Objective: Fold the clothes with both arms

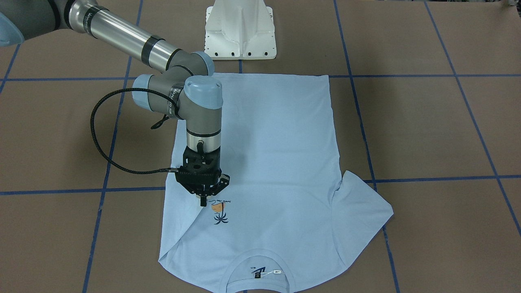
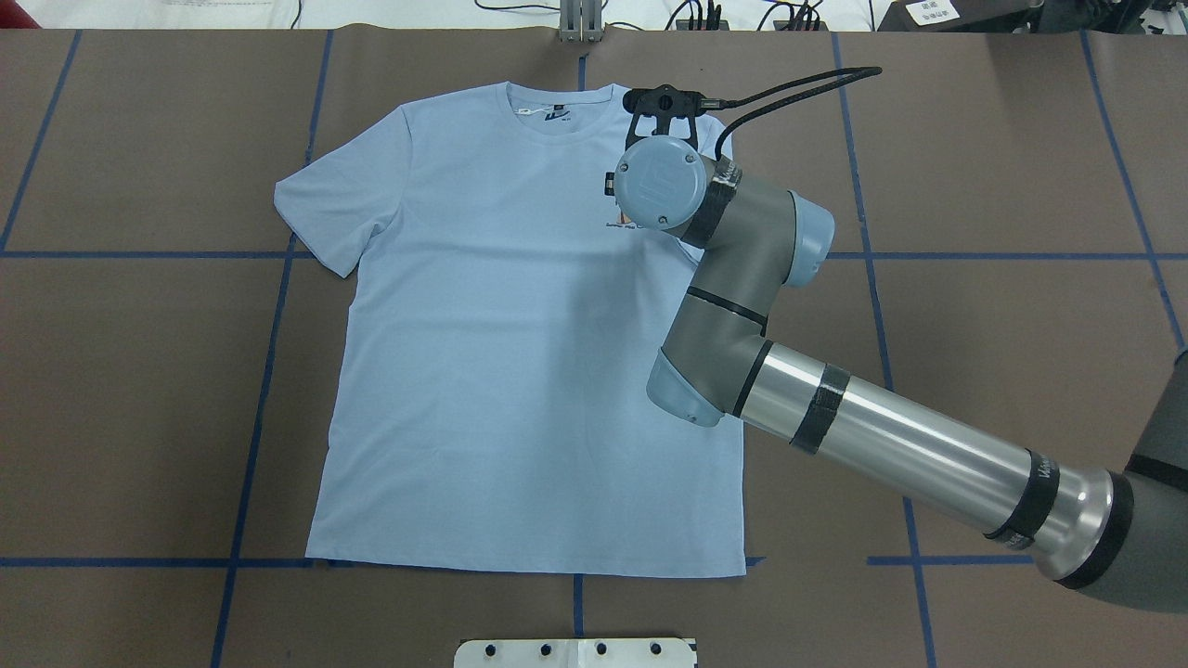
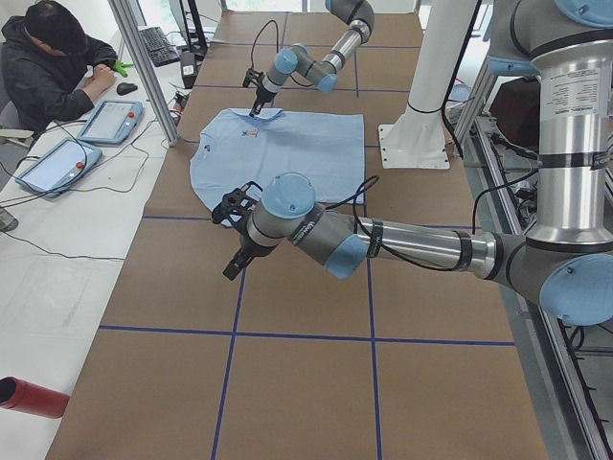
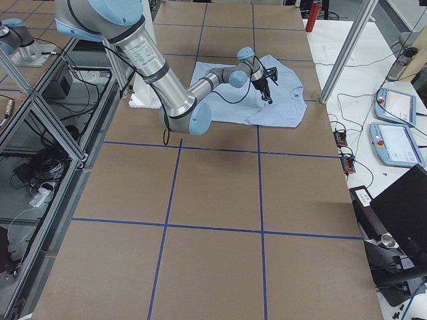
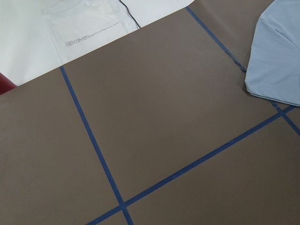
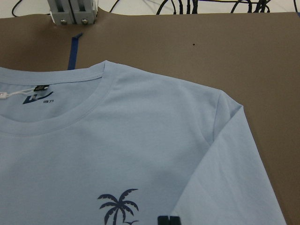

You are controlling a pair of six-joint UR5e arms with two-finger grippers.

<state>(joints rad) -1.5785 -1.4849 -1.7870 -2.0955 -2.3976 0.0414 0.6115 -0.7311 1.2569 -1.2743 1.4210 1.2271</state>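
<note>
Shirt lying flat directly beneath right gripper, showing closed. Left gripper hanging near sleeve; open or closed, cannot tell. Cloth seeming light, limp: pinching edge at sleeve or hem.

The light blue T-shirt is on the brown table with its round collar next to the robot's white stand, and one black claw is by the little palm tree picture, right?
Not quite. In the front-facing view the bottom hem of the light blue T-shirt, not its round collar, lies next to the white stand. The black claw is by the palm tree picture.
</note>
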